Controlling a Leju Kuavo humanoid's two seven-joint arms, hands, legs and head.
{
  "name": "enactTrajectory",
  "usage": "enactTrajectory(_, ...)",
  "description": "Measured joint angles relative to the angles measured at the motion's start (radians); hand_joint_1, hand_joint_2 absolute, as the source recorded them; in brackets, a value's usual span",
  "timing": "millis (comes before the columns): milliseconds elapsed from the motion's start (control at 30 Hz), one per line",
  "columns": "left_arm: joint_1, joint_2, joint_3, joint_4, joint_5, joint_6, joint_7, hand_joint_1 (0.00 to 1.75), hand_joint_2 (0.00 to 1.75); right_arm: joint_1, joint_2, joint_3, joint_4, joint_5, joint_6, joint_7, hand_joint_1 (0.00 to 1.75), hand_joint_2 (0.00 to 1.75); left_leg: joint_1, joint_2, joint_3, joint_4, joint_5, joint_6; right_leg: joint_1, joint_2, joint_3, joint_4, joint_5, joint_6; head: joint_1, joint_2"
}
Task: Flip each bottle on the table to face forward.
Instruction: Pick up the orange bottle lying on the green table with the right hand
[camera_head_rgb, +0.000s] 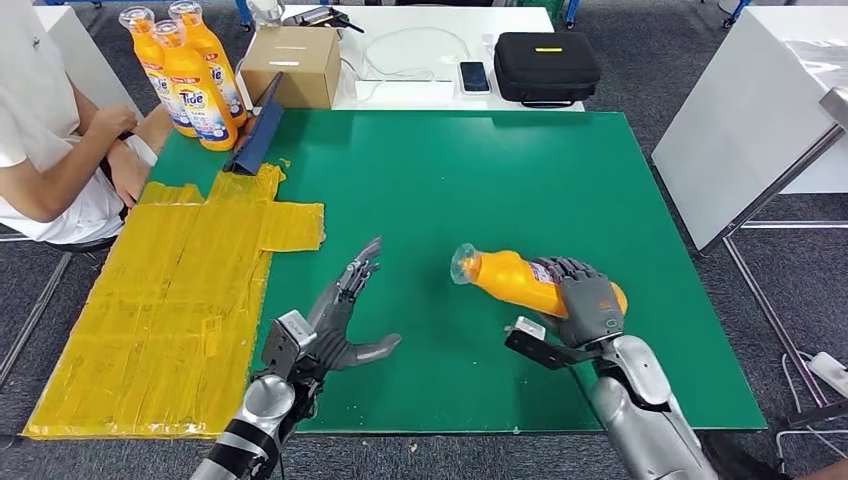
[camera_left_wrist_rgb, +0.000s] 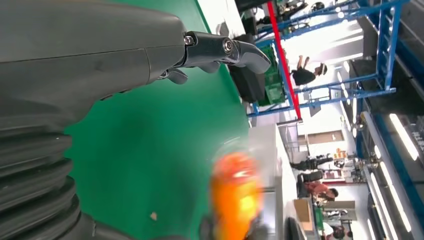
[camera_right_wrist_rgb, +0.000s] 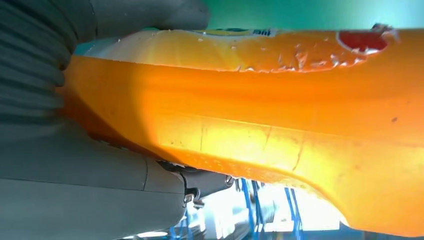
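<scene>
Now: bottle held over the mat

Right hand (camera_head_rgb: 590, 305) grips the orange bottle (camera_head_rgb: 510, 280) on its side, cap toward the left hand (camera_head_rgb: 340, 320), above the green mat (camera_head_rgb: 520, 170). Left hand is spread and holds nothing.

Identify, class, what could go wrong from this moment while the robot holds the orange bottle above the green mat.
1. The right hand grips the orange bottle near its base, tilted, cap end unsupported; it might slip or swing down.
2. The left hand is open and apart from the bottle, so a handover could miss.
3. Three standing bottles sit close to a person's arm.
</scene>
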Motion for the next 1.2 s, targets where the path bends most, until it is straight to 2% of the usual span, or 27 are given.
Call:
enactTrajectory(67,-0.008,-0.005,-0.012,0.006,0.005,0.0,0.01,0.0,1.75,0.01,0.054,-0.033,-0.044,-0.096,-0.031,-0.025,1.75,1.75,0.0,-0.001,-0.001,0.0,0.0,0.0,0.0,0.0,-0.001,0.0,0.0,0.0,0.0,0.0)
enactTrajectory(133,-0.02,-0.012,-0.026,0.017,0.021,-0.009,0.017,0.0,1.75,0.017,0.113,-0.078,-0.089,-0.246,-0.023,-0.074,1.75,1.75,0.0,0.0,-0.002,0.0,0.0,0.0,0.0,0.0,-0.001,0.0,-0.001,-0.001,0.0,0.0)
enactTrajectory(267,-0.039,-0.022,-0.055,0.029,0.061,-0.038,0.025,0.0,1.75,0.041,0.225,-0.15,-0.155,-0.535,0.083,-0.212,1.75,1.75,0.0,-0.001,-0.003,0.0,0.0,0.0,0.0,0.0,-0.003,0.0,-0.001,-0.001,0.001,0.0)
enactTrajectory(433,-0.055,-0.024,-0.075,0.037,0.079,-0.04,0.044,0.0,1.75,0.069,0.321,-0.17,-0.206,-0.635,0.13,-0.251,1.75,1.75,0.0,0.0,-0.004,0.0,0.0,0.0,0.0,0.0,-0.004,0.0,-0.001,-0.001,0.0,0.0)
enactTrajectory(600,-0.06,-0.024,-0.081,0.041,0.086,-0.034,0.056,0.0,1.75,0.08,0.365,-0.173,-0.223,-0.677,0.175,-0.25,1.75,1.75,0.0,0.0,-0.004,0.0,0.0,0.0,0.0,0.0,-0.004,0.0,-0.001,-0.001,0.0,0.0)
enactTrajectory(800,-0.068,-0.024,-0.092,0.041,0.092,-0.032,0.067,0.0,1.75,0.083,0.405,-0.117,-0.185,-0.607,0.219,-0.231,1.75,1.75,0.0,0.0,-0.004,0.0,0.0,-0.001,0.0,0.0,-0.004,0.0,-0.001,-0.001,0.0,0.0)
enactTrajectory(1000,-0.071,-0.024,-0.093,0.041,0.093,-0.033,0.07,0.0,1.75,0.082,0.415,-0.087,-0.157,-0.58,0.224,-0.227,1.75,1.75,0.0,0.0,-0.004,0.0,0.0,-0.001,0.0,0.0,-0.004,0.0,-0.001,-0.001,0.0,0.0)
enactTrajectory(1200,-0.078,-0.024,-0.094,0.041,0.1,-0.033,0.074,0.0,1.75,0.072,0.439,-0.002,-0.059,-0.535,0.228,-0.221,1.75,1.75,0.0,-0.001,-0.005,0.0,0.0,-0.001,0.0,0.0,-0.004,0.0,-0.001,-0.002,0.001,0.0)
